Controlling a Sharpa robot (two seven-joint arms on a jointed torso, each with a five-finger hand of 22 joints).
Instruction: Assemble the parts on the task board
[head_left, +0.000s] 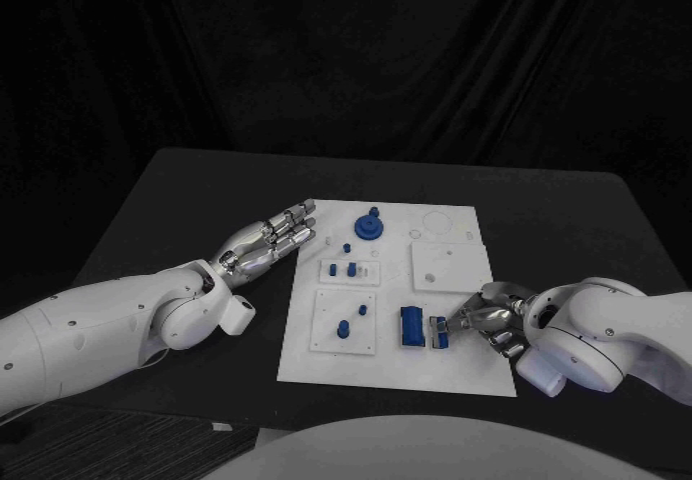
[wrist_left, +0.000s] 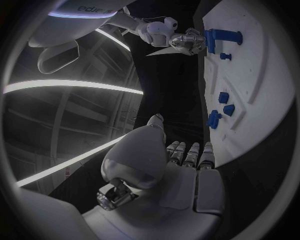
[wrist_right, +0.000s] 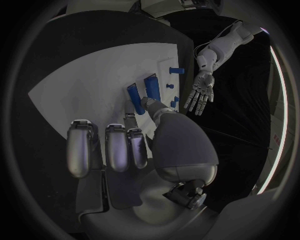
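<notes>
The white task board (head_left: 469, 372) lies mid-table, also seen at the board (wrist_left: 265, 75) and the board (wrist_right: 94, 75). Two blue bars stand side by side near its front right: the larger bar (head_left: 413, 326) and a smaller bar (head_left: 441, 333). My right hand (head_left: 493, 322) reaches in from the board's right edge, and its thumb and a finger pinch the smaller bar (wrist_right: 133, 96). My left hand (head_left: 268, 241) hovers open at the board's left edge, fingers straight and together, holding nothing. A blue round part (head_left: 369, 227) sits at the far end of the board.
Small blue pieces (head_left: 340, 270) sit on a raised white plate left of centre, and blue pegs (head_left: 343, 328) stand on the plate in front of it. A bare white square plate (head_left: 450, 266) lies right of centre. Black table (head_left: 577, 230) surrounds the board.
</notes>
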